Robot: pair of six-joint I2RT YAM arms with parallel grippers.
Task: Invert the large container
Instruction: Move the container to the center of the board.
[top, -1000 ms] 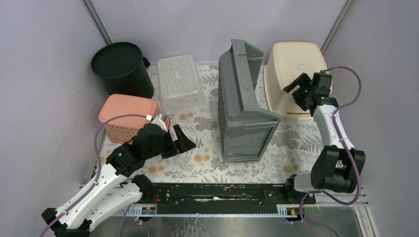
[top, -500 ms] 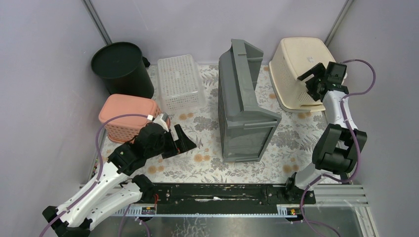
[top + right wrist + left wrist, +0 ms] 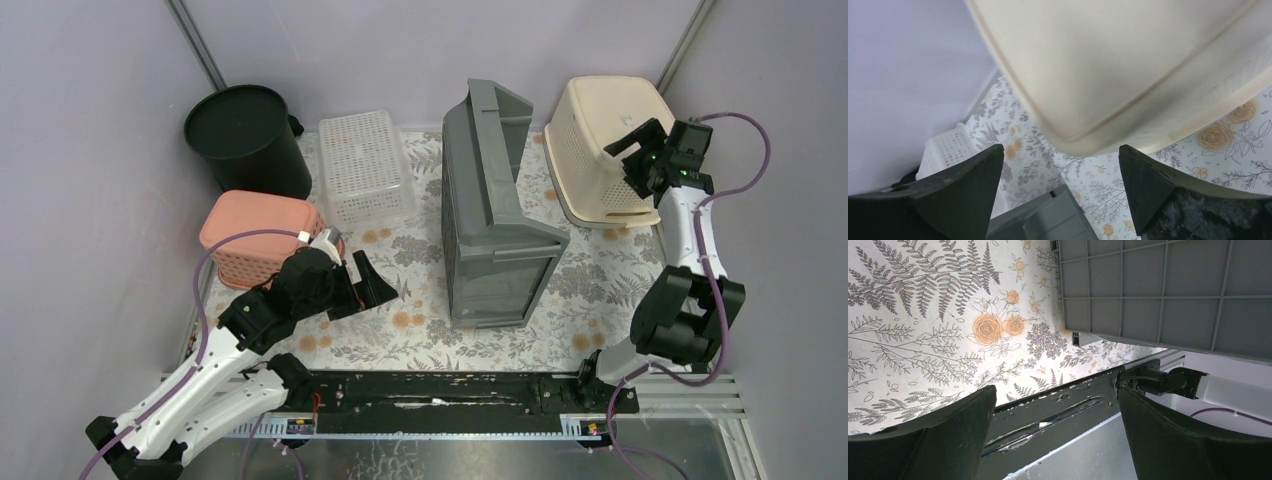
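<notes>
**Subj.:** tub, cream, large item, taken as task obj. Grey crate is found mid-surface, stood on one long side, not inverted. Ribbed base is faced left, opening right.

**Pincers:**
- Left pincer is spread wide, nothing held, low and near, left of crate.
- Right pincer is spread wide, nothing gripped, right of crate at far end, beside tub. Tub appears base-up. Contact w/ tub cannot be determined.

**Step judged:** tub turned over, rim down; right pincer to be drawn away.
- Left pincer to be kept still.

**Mat'ls:**
- Crate: rigid plastic, boxy, grid-ribbed base, flanged rim.
- Tub: cream plastic, smooth, rounded corners, perforated walls.
- Surface: flat, covered w/ floral print.
</notes>
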